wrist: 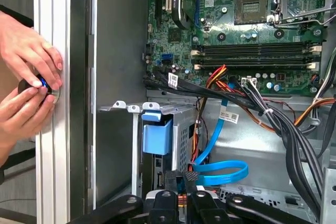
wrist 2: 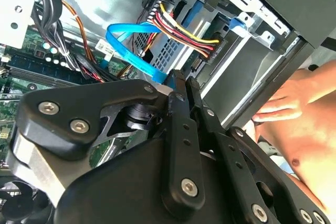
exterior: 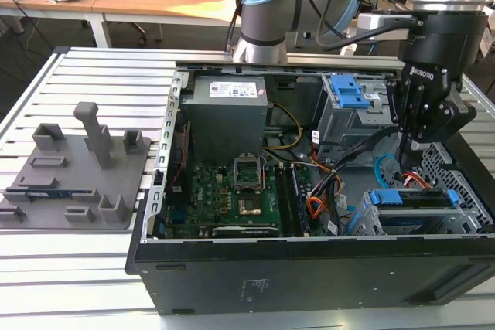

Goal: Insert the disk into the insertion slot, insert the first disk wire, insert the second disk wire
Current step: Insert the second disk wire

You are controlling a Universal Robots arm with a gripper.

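The disk (exterior: pixel 414 199), in its bright blue carrier (wrist: pixel 157 136), lies inside the insertion slot (exterior: pixel 452 168), the low grey perforated cage (wrist: pixel 181 129). The first disk wire (wrist 2: pixel 184 27), a red, yellow and black bundle, ends in a black plug (wrist 2: pixel 214 51) against the disk's end. The second disk wire (wrist: pixel 223 171), a light-blue flat cable (wrist 2: pixel 131 45), loops down to my fingertips. My gripper (exterior: pixel 408 161) hangs over the slot's rear end. In both wrist views the gripper (wrist: pixel 181 178) (wrist 2: pixel 184 82) stands shut on that cable's dark plug, close to the disk's end.
A taller grey cage with a blue latch (exterior: pixel 349 94) stands behind the slot. The power supply (exterior: pixel 224 110) and motherboard (exterior: pixel 232 195) fill the case's other half. A thick black cable bundle (wrist: pixel 283 124) crosses nearby. A person's hands (wrist: pixel 29 77) hold a small dark object beside the case.
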